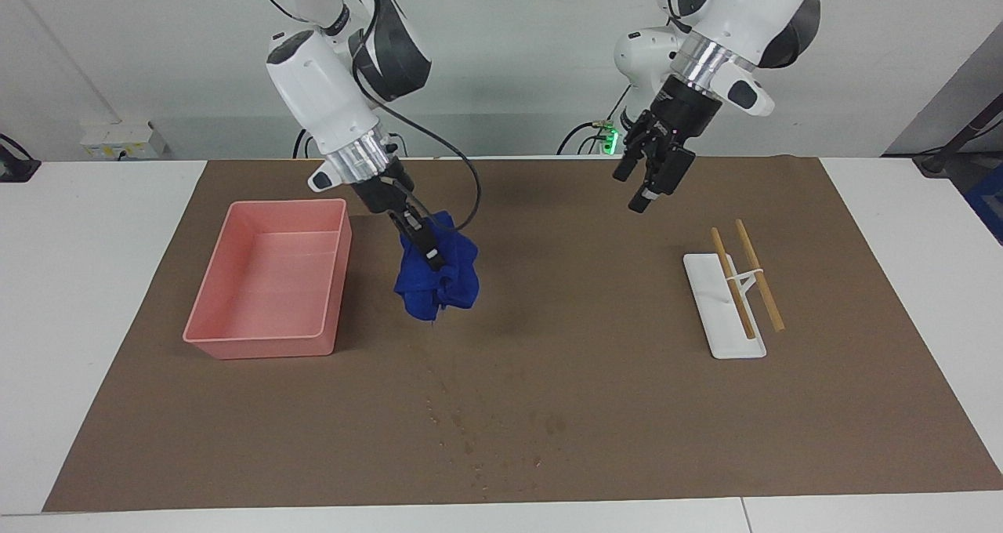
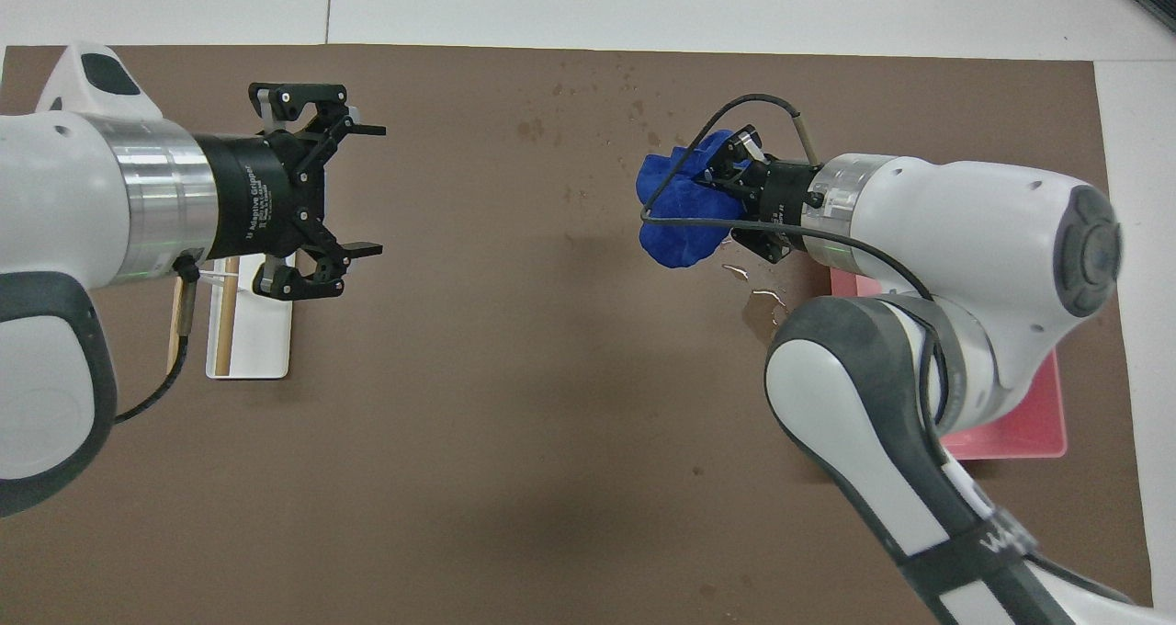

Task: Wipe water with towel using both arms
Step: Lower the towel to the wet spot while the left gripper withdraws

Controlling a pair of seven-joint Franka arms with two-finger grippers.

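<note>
The right hand point(image 1: 427, 244) pinches a bunched blue towel point(image 1: 439, 278), which hangs from its fingers at centre-left of the facing frame, raised above the brown mat point(image 1: 548, 407) just beside the pink bin point(image 1: 270, 282). In the overhead frame the towel point(image 2: 684, 207) sits right of centre, at the tip of that hand point(image 2: 726, 179). Water drops point(image 1: 470, 431) speckle the mat in the lower middle of the facing frame, close to the towel. The left hand point(image 1: 639, 180) hangs spread open and holds nothing at upper right of the facing frame, over bare mat above the white rack with two wooden sticks point(image 1: 736, 290) on the worktop point(image 1: 94, 298).
</note>
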